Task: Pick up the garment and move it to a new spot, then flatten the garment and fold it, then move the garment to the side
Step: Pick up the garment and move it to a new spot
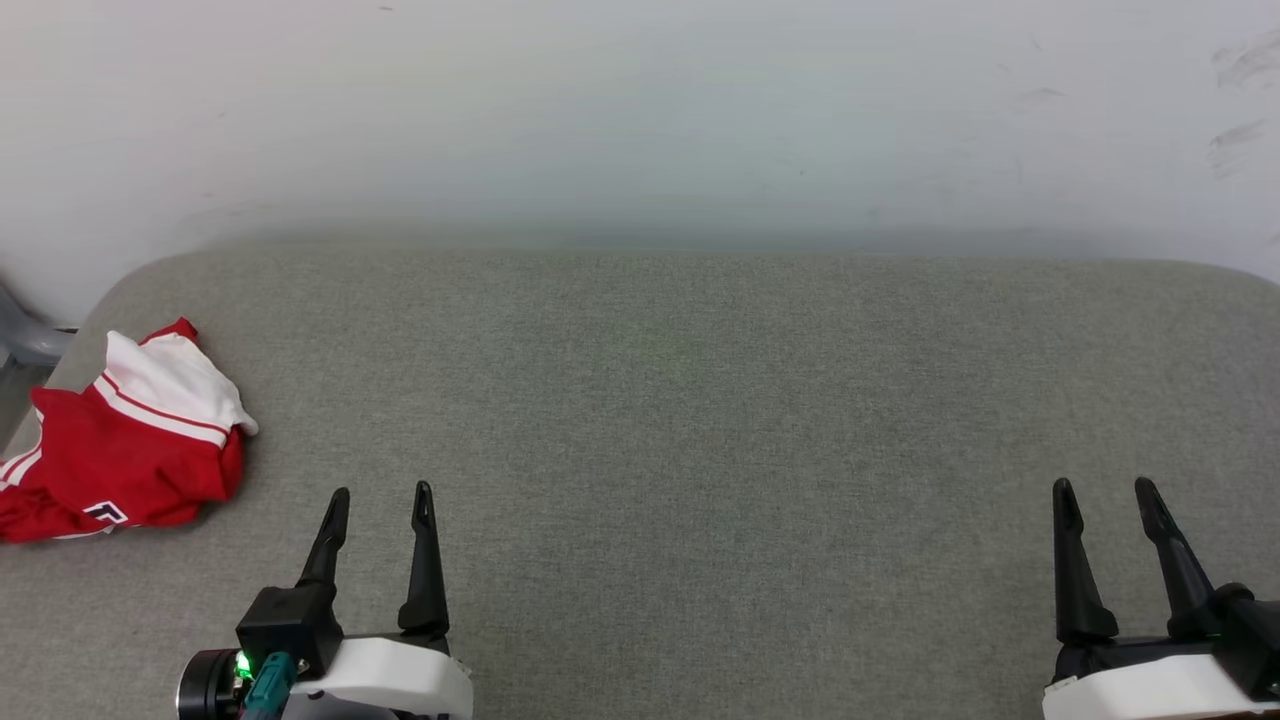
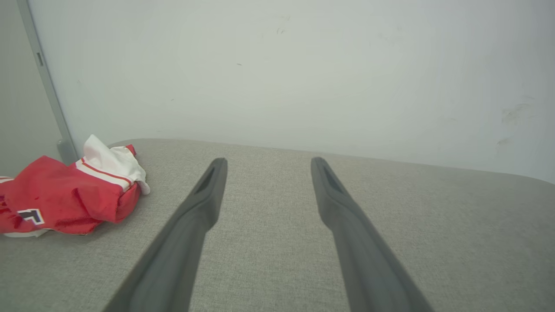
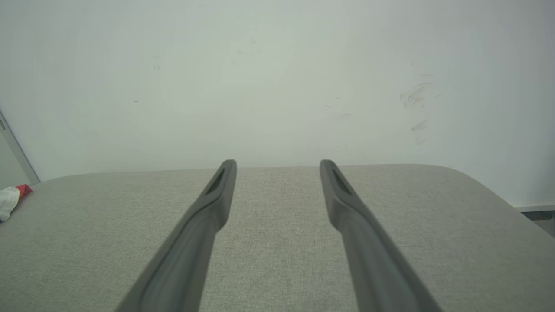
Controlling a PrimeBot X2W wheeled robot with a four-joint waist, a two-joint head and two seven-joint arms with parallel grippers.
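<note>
The garment (image 1: 125, 450) lay crumpled in a soft red heap at the left edge of the frame, a white, red-striped sleeve bunched on top, on a bench (image 1: 700, 400) padded in coarse grey woven cloth with rounded corners, against a smooth pale wall (image 1: 640, 120). The left hand (image 1: 381, 490) at lower left and the right hand (image 1: 1104, 484) at lower right each held their tapered dark fingers spread around nothing. The left wrist view showed a black, white-edged letter on the red cloth, while the right wrist view caught a white and red scrap at far left
</note>
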